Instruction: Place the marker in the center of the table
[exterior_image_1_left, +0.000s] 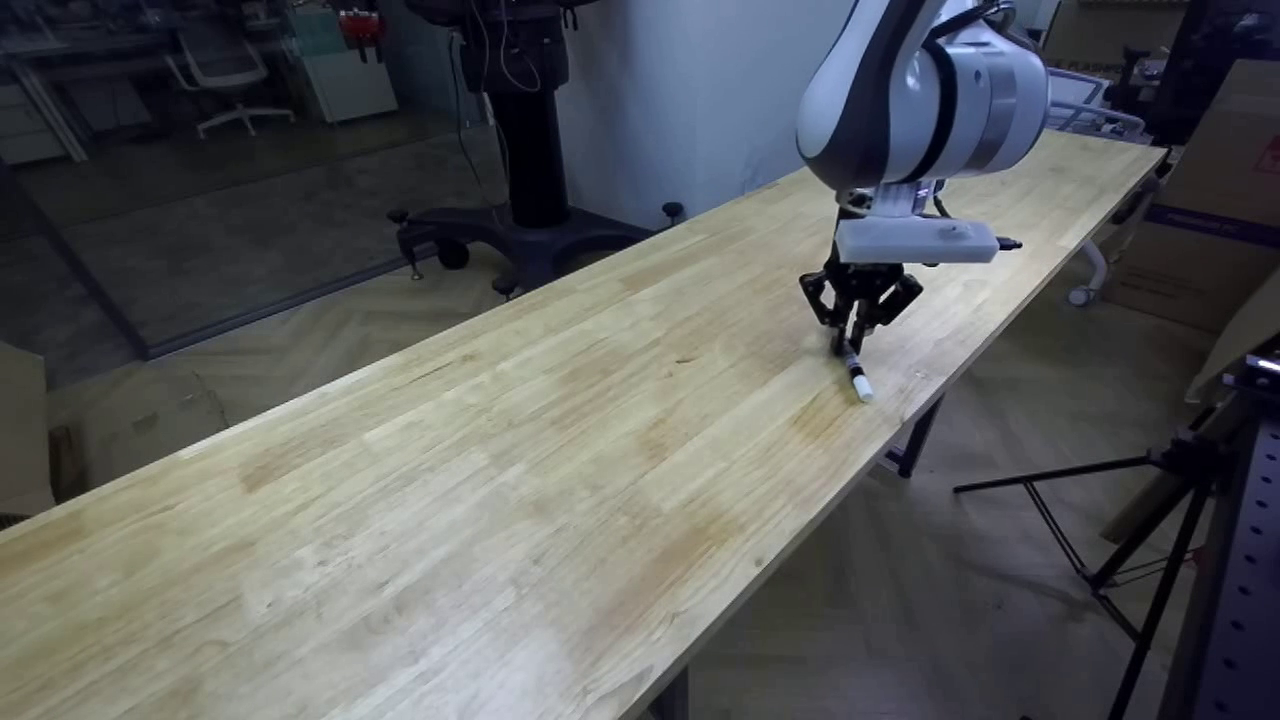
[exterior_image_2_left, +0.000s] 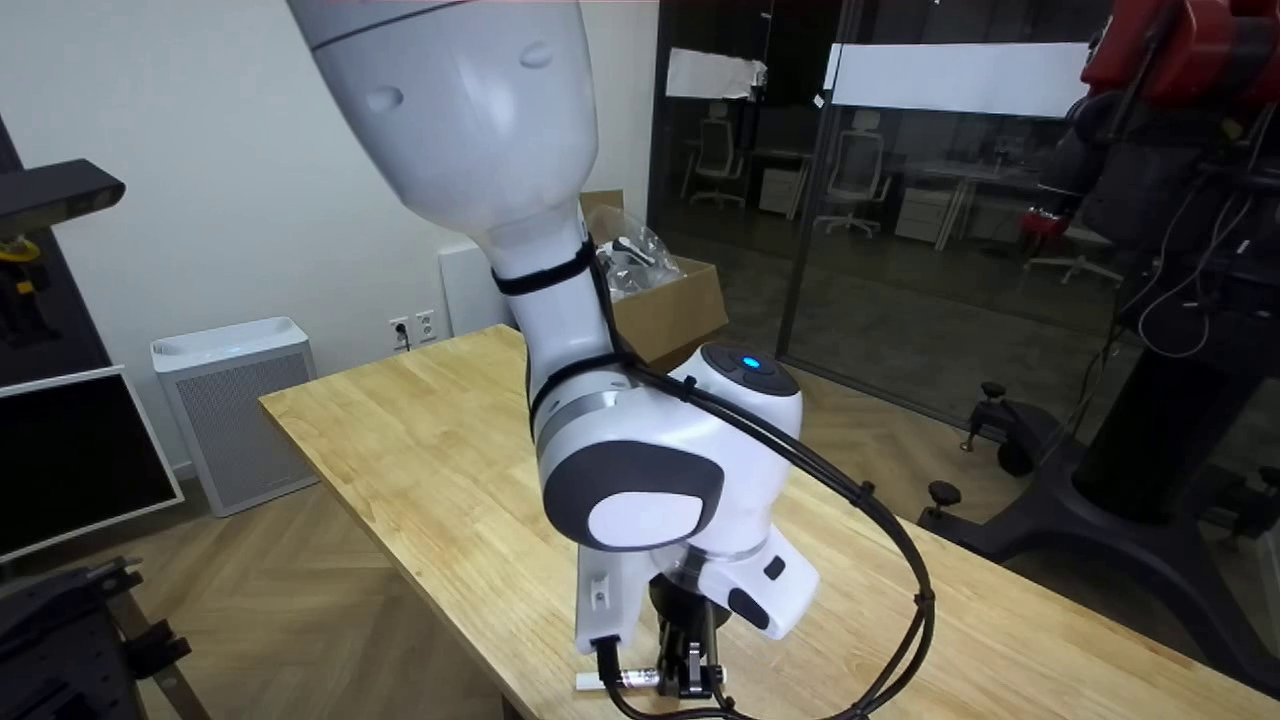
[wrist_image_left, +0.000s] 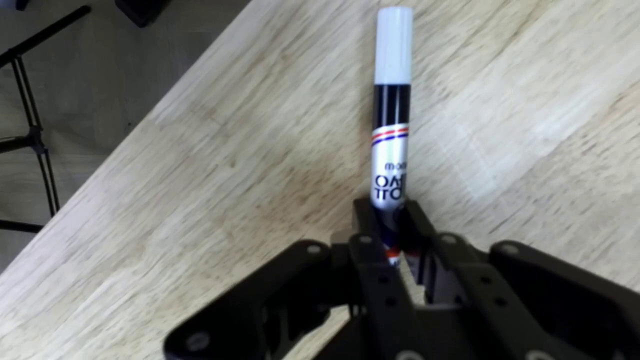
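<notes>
A black wheeled stand (exterior_image_1_left: 535, 150) rises at left in an exterior view, beyond the pale plank worktop (exterior_image_1_left: 480, 430). Low over it, near a long edge, the hand (exterior_image_1_left: 848, 345) clasps the white-ended marker pen (exterior_image_1_left: 858, 376); whether the pen touches the worktop I cannot tell. Farther right, a black tripod (exterior_image_1_left: 1190, 457) stands.

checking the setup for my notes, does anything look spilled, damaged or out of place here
Nothing looks spilled or damaged. What shows of the marker looks intact, held in the gripper. It is near a long edge of the table, off center, but that probably just means the task isn't finished.
</notes>
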